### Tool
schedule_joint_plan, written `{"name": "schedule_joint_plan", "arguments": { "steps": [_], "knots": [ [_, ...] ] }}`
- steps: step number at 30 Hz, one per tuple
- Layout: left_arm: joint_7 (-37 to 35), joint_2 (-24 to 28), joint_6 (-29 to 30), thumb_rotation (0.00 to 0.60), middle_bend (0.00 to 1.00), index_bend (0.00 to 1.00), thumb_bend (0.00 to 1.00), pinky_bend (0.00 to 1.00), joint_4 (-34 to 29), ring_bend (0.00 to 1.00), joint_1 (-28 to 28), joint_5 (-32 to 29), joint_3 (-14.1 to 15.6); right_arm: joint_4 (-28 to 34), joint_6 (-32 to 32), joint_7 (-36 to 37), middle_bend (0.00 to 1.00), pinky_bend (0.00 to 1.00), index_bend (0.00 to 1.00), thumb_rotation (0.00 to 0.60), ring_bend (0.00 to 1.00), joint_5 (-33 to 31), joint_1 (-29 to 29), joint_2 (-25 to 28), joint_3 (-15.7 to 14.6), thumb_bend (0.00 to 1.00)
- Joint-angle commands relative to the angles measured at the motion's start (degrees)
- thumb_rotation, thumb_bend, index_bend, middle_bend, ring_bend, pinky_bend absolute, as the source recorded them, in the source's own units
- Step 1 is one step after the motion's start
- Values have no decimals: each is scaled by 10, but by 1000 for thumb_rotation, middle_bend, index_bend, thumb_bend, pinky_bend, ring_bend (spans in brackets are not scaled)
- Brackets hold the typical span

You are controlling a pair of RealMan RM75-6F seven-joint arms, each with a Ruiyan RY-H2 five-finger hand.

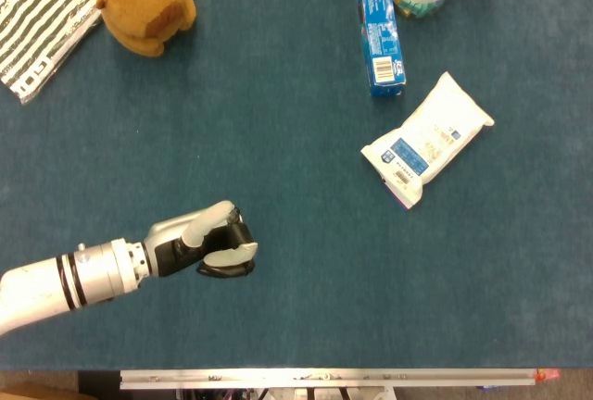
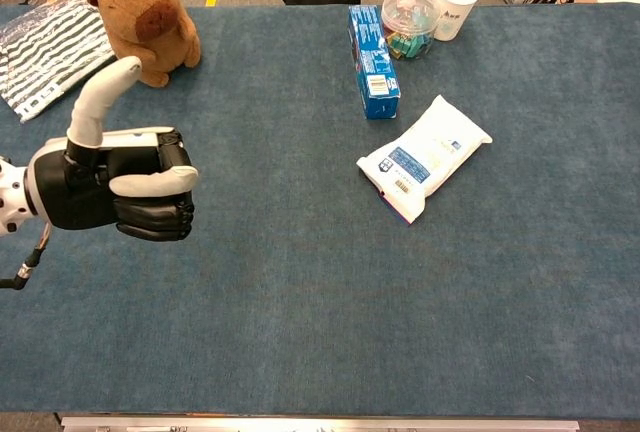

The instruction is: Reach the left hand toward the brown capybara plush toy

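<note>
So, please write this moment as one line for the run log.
left hand: fingers curled, holds nothing | capybara plush: far-left, untouched | gap: wide | right hand: not in view
</note>
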State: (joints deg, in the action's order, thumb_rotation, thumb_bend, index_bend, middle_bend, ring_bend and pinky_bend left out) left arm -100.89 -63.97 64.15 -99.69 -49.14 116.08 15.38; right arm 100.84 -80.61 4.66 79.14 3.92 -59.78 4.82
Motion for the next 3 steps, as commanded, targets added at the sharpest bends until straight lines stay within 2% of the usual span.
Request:
{"name": "schedule_joint_plan", "arguments": {
  "steps": [1,3],
  "knots": [
    [1,-1,5,0,1000,1000,0,1000,2,1000,-5,-4,6,1,1,-1,525,420,527,538,367,0,0,0,0,0],
    [0,-2,9,0,1000,1000,0,1000,3,1000,-10,-7,12,1,0,-1,525,420,527,539,366,-1,0,1,1,0]
  ]
}}
